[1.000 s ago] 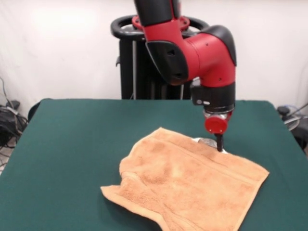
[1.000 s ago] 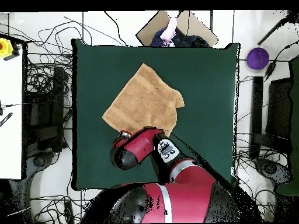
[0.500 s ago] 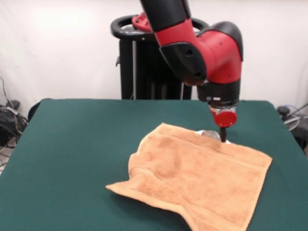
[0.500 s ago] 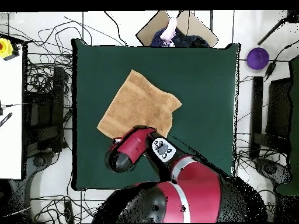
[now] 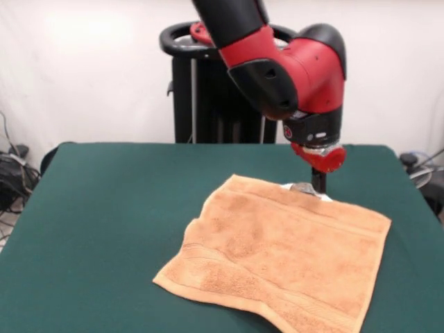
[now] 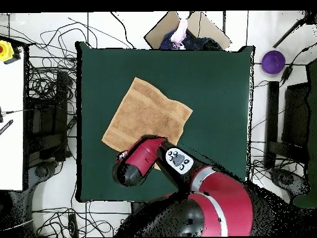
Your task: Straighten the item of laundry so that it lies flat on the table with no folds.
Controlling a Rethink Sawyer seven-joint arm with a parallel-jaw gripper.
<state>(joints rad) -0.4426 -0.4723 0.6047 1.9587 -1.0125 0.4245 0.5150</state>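
One towel (image 5: pixel 281 260), peach-orange terry, on one green table (image 5: pixel 104 208). In the front view it sits right of centre and toward the near edge; in the overhead view it is left of centre, rotated so its corners point roughly along the table axes. It reads as a near-complete four-sided sheet: far edge straight, right corner square, near-right corner cut off by the bottom of the front view. Left edge not clean: a small kink or step midway along it where the cloth looks slightly doubled or rumpled. Two woven bands visible, one just inside the far edge, one running across the near part. Surface has mild ripples, otherwise mostly flat on the felt

One arm, red and black, coming down over the towel's far edge. One gripper (image 5: pixel 318 189), tip down at that edge, touching or just above the cloth beside a small pale patch, possibly the tag (image 5: pixel 303 187), can't confirm. The gripper is clamped, can't tell whether it holds cloth: only a dark stub shows below the red collar, and the overhead view has the arm head covering that corner

Around the table, overhead view: one purple round object (image 6: pixel 273 61) on the floor off one corner, one cardboard box (image 6: pixel 191 30) past the far edge, one yellow item (image 6: pixel 5 49) on a white surface at the side, cables all around
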